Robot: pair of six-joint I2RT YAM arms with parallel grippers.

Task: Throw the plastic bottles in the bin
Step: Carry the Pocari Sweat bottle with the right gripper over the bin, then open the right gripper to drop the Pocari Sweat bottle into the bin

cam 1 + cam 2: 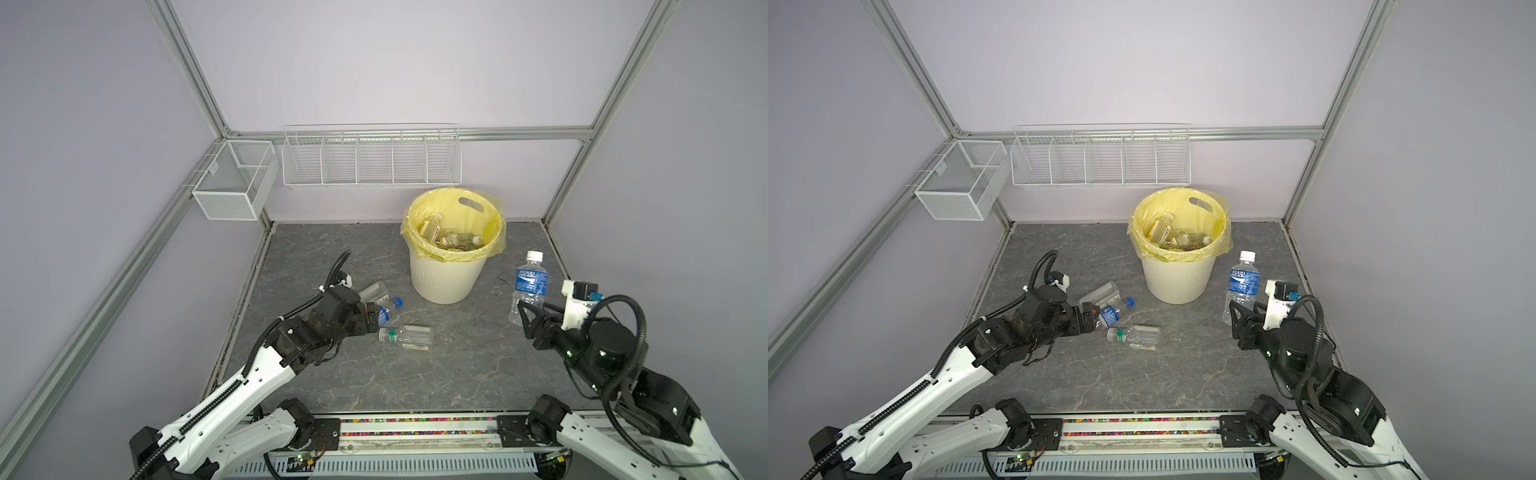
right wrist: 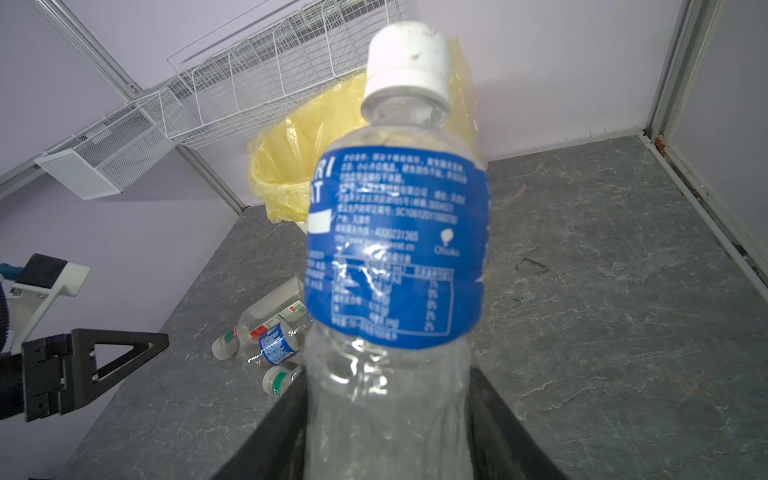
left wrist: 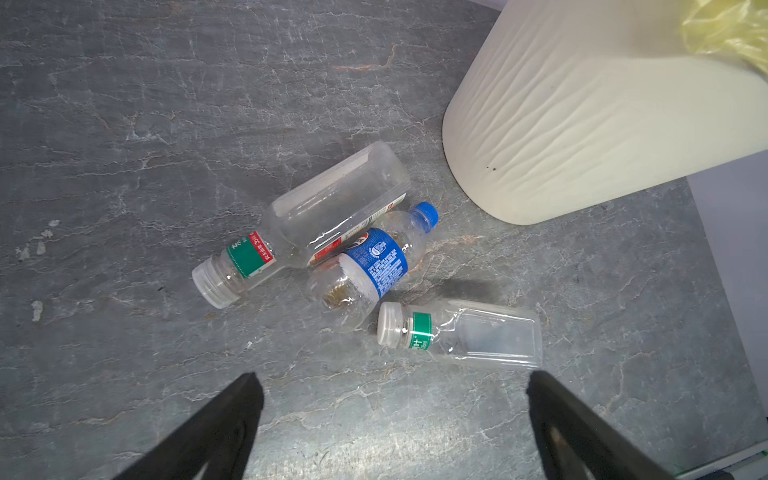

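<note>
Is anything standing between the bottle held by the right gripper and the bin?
Nothing visible does. The right gripper holds the blue-labelled bottle upright beside the bin; only bare table lies between them. The three lying bottles are on the bin's other side.

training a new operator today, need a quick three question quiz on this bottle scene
1. True or false: the right gripper is shut on the tall blue-label bottle.
2. How many bottles lie on the table in front of the left gripper?
3. The left gripper is: A open, B shut on a bottle, C out of view.
Key: 1 true. 2 three: the blue-capped bottle and two white-capped bottles. 3 A.
</note>
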